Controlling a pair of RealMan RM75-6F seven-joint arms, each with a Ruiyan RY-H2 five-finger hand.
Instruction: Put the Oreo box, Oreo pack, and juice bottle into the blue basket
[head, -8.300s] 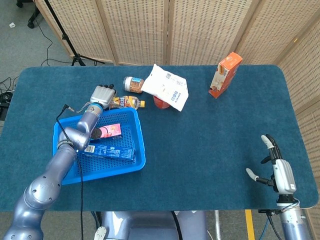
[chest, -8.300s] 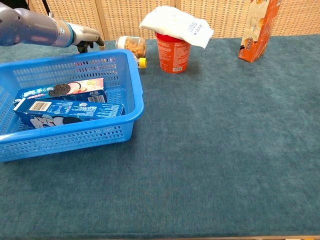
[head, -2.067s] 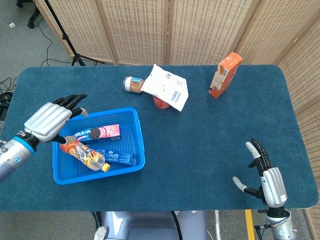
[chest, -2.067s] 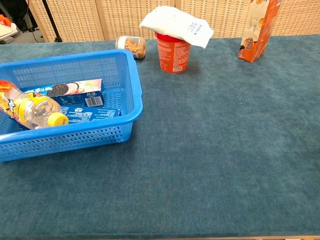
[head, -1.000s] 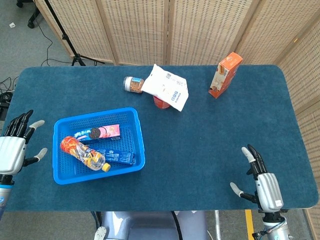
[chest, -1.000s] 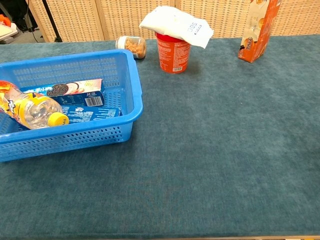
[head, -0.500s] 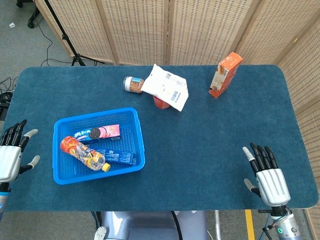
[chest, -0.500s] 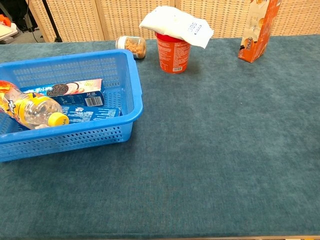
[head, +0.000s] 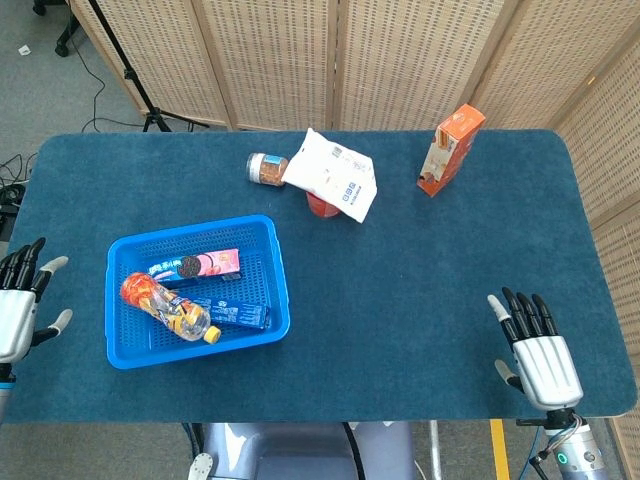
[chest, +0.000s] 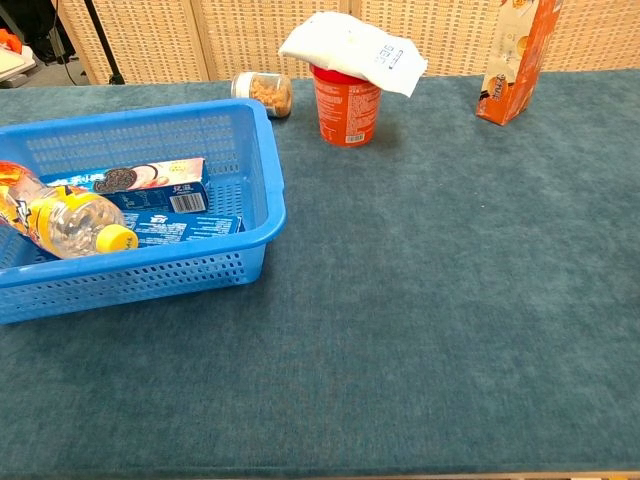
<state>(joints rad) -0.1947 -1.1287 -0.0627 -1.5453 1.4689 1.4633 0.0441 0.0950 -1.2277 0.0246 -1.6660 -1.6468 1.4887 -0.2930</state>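
The blue basket (head: 274, 262) (chest: 262, 170) holds the pink Oreo pack (head: 200, 265) (chest: 150, 180), the blue Oreo box (head: 238, 315) (chest: 185, 227) and the juice bottle (head: 165, 306) (chest: 62, 220), which lies on its side with its yellow cap toward the front. My left hand (head: 18, 305) is open at the table's left edge, apart from the basket. My right hand (head: 540, 355) is open at the front right corner, fingers spread. Neither hand shows in the chest view.
At the back stand a red cup (head: 322, 205) (chest: 346, 103) under a white bag (head: 334, 173) (chest: 352, 49), a small jar (head: 266, 168) (chest: 264, 92) on its side, and an orange carton (head: 449, 150) (chest: 517, 62).
My left hand let go of the juice bottle into the basket and drew back to the table's left edge. My right hand turned its back upward near the front right corner.
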